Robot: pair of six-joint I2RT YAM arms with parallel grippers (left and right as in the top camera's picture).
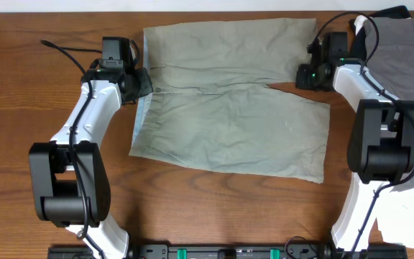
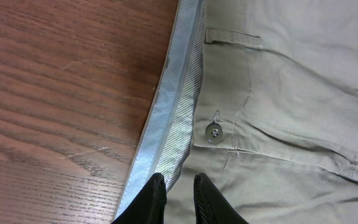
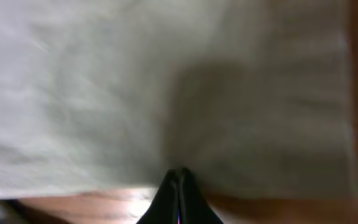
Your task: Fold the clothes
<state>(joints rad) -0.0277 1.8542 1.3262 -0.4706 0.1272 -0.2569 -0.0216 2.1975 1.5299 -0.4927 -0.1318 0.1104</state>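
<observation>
So the khaki-olive shorts [image 1: 228, 108] are spread out flat in the middle of the wooden counter [image 1: 20, 86], waistband pointing left and the two legs pointing right, with a little split of bare wood showing between the legs near the right side. The left hand [image 1: 141, 80] is parked right at the waistband edge. From its wrist camera the two black fingers [image 2: 154, 199] are only a sliver apart, and the pale blue waistband lining [image 2: 173, 106] runs straight into that gap, but the hand is only hovering above the shorts. You can also see the metal button [image 2: 213, 132] just beside the lining and a belt loop [image 2: 234, 38] further up. The right hand [image 1: 306, 74] sits at the hem of the far leg, its fingertips pressed fully together. Its wrist view is really blurry, just pale cloth with a strip of wood at the bottom, so I honestly can't tell if any fabric is caught in there. Over in the far right corner there's a grey garment [image 1: 401, 50] with a bit of black cloth [image 1: 397, 12] poking out above it, and some white fabric [image 1: 408, 216] nearer the front edge, all well apart from the shorts.
</observation>
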